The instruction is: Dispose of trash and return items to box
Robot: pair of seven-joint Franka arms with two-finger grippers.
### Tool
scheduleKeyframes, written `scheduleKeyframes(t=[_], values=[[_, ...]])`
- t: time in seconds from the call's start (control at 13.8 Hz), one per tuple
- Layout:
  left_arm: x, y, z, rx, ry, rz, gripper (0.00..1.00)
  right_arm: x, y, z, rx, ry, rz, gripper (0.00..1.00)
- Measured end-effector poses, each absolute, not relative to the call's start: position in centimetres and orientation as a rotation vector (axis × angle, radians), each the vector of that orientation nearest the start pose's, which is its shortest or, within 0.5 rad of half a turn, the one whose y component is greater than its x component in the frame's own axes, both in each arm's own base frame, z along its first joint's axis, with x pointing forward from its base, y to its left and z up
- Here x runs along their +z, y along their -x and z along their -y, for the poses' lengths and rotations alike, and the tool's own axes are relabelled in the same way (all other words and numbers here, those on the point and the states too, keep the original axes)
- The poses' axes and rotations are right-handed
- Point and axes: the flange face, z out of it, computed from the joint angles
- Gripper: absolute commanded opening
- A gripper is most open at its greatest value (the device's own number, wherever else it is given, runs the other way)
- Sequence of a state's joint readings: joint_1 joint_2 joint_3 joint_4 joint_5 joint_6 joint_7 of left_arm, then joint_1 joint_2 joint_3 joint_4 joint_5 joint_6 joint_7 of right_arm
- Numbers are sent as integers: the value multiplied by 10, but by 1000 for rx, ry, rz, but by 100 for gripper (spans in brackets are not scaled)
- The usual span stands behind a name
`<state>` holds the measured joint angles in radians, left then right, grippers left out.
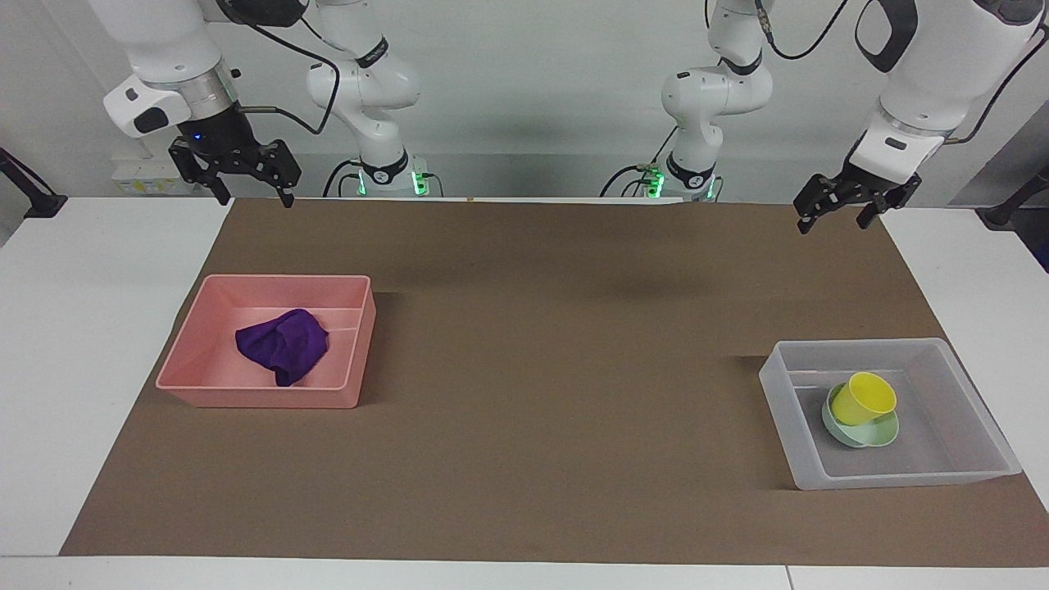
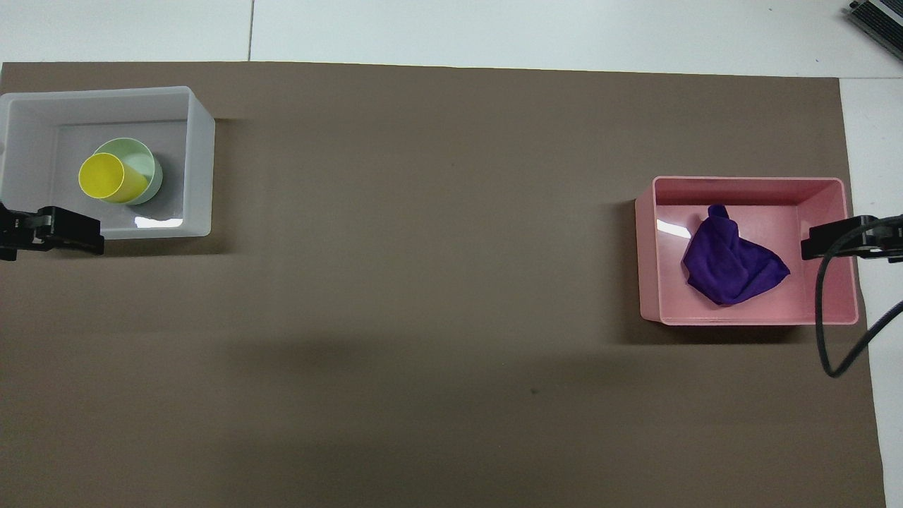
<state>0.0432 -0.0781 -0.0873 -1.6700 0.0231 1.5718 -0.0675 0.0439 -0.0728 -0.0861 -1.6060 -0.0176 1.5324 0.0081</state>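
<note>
The yellow cup (image 1: 862,399) lies tilted in the mint-green bowl (image 1: 878,433), and both sit in the translucent box (image 1: 971,410) at the left arm's end of the table. They also show in the overhead view: cup (image 2: 106,176), bowl (image 2: 146,166), box (image 2: 202,162). My left gripper (image 1: 829,223) is open and empty, raised over the brown mat, clear of the box; it shows in the overhead view (image 2: 85,238) too. My right gripper (image 1: 255,197) is open and empty, waiting raised over the mat's edge by its base.
A pink bin (image 1: 197,369) at the right arm's end holds a crumpled purple cloth (image 1: 283,344); both show in the overhead view, bin (image 2: 646,247) and cloth (image 2: 730,264). A brown mat (image 1: 541,344) covers most of the white table.
</note>
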Motion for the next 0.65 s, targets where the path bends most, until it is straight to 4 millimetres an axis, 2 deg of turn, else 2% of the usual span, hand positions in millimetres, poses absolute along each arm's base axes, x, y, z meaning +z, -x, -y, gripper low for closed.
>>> scheduleKeyframes(t=[0.65], values=[[615, -531, 24, 46, 3124, 32, 100, 643, -527, 30, 5, 3152, -91, 100]])
